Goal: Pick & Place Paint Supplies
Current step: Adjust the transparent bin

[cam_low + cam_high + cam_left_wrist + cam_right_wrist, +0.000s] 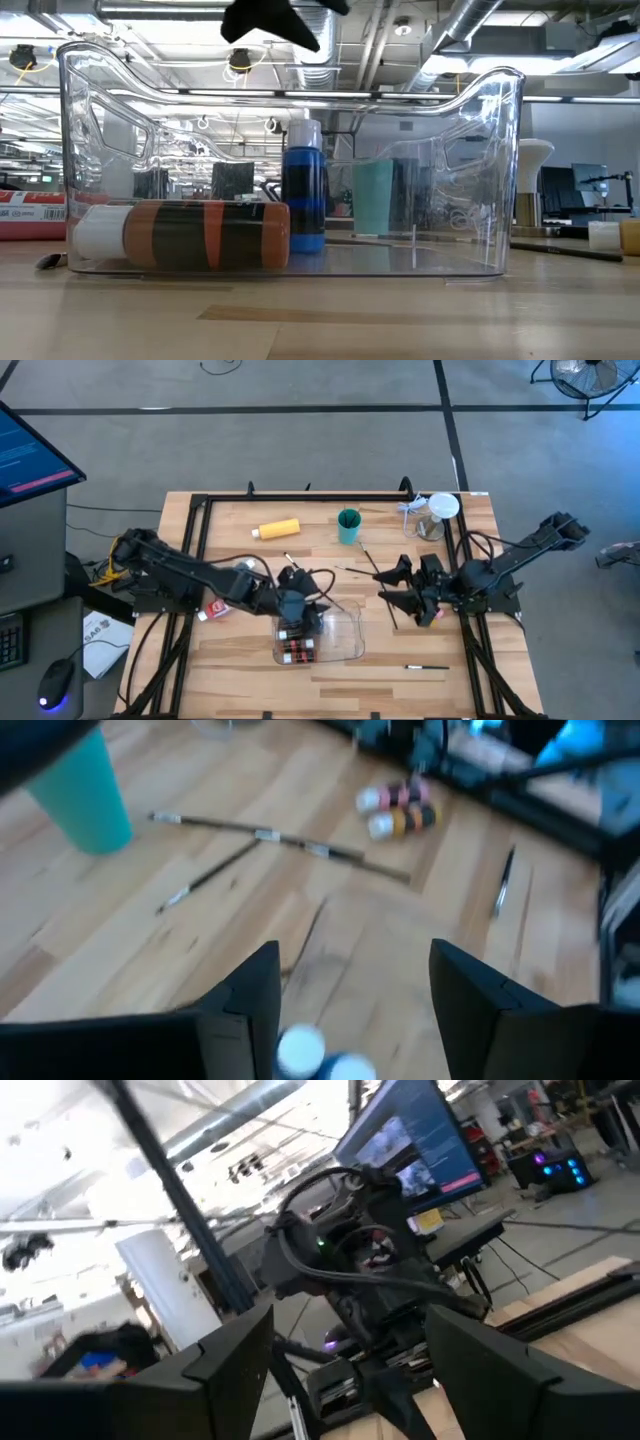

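Wooden table (230, 660). Clear tray (345, 645) near centre: brown bottle (180, 236) lying inside, blue tube (304, 190) upright beside it. Left gripper (293, 603) above tray, fingers spread, grasping nothing. Right gripper (392, 592) right of tray, fingers apart, empty. Yellow bottle (277, 529) lying far left; teal cup (348, 525) beside. Brushes (280, 838) loose mid-table.

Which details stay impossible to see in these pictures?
- High view: contents of the clear rectangular plastic tray, partly covered by the left gripper.
- Low view: label on the brown bottle lying in the tray, blurred.
- Left wrist view: blue white-capped bottle, cut off by the edge.
- High view: label on the yellow bottle, too small.
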{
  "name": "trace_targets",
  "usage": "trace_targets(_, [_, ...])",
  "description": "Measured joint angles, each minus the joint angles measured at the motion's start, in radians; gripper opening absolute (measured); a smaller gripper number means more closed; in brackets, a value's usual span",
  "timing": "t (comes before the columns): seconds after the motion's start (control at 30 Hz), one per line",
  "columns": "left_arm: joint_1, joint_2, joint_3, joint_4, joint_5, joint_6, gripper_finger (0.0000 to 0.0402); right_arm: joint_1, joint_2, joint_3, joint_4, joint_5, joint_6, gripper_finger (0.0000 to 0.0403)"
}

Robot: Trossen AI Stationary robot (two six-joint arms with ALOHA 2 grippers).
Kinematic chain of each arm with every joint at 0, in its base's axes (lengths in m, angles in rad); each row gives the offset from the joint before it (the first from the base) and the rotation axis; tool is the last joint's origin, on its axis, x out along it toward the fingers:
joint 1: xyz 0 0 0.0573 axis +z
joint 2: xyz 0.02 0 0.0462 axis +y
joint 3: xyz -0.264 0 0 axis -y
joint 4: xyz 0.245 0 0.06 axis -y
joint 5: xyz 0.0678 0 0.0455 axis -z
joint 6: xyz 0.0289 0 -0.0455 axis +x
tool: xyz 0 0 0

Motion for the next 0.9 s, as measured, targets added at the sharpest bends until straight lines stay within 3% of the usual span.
trace_targets(0.2, [0.036, 0.000, 0.000, 0.136, -0.050, -0.052, 0.0159, -0.018, 0.000, 0.000, 0.016, -0.002, 0.082, 0.0255])
trace_targets(0.67, [0.132, 0.000, 0.000, 0.396, -0.050, -0.047, 0.0159, -0.029, -0.042, 0.000, 0.067, -0.016, 0.170, 0.0255])
trace_targets(0.9, [0.216, 0.000, 0.000, 0.538, -0.038, -0.061, 0.0159, -0.113, -0.153, 0.000, 0.020, -0.236, 0.063, 0.0255])
